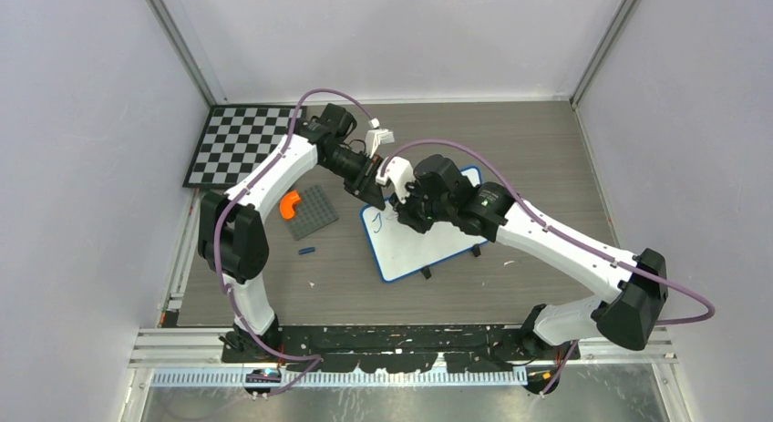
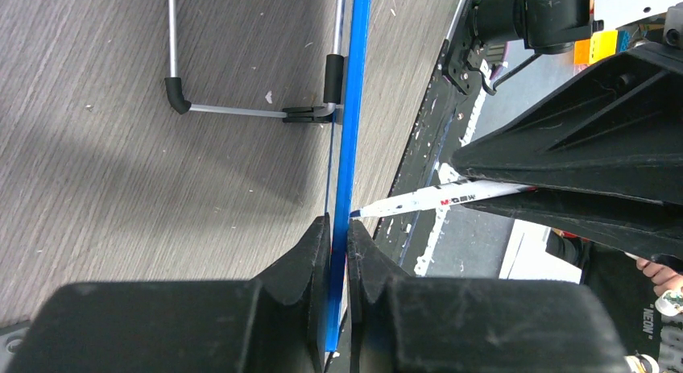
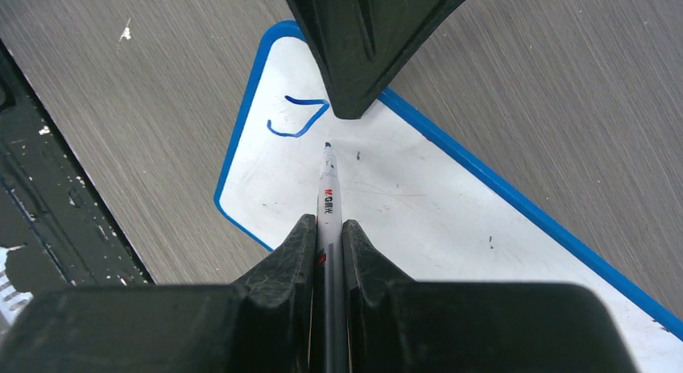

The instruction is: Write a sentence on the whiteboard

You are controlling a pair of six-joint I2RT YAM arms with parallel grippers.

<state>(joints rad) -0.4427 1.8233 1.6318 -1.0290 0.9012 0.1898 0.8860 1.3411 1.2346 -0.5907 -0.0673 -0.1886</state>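
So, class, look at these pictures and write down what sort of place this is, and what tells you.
Probably a robotics lab test cell: two robot arms bolted to a rail, plain white walls closing in the table, and a checkerboard like those for calibrating cameras.

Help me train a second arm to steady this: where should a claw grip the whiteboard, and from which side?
Grip the whiteboard by its blue frame on the far long edge, near the left corner. Come in from beyond the board, one finger on each face. The rim is thin enough to pinch, as the left claw shows, and the writing face stays free for the marker.
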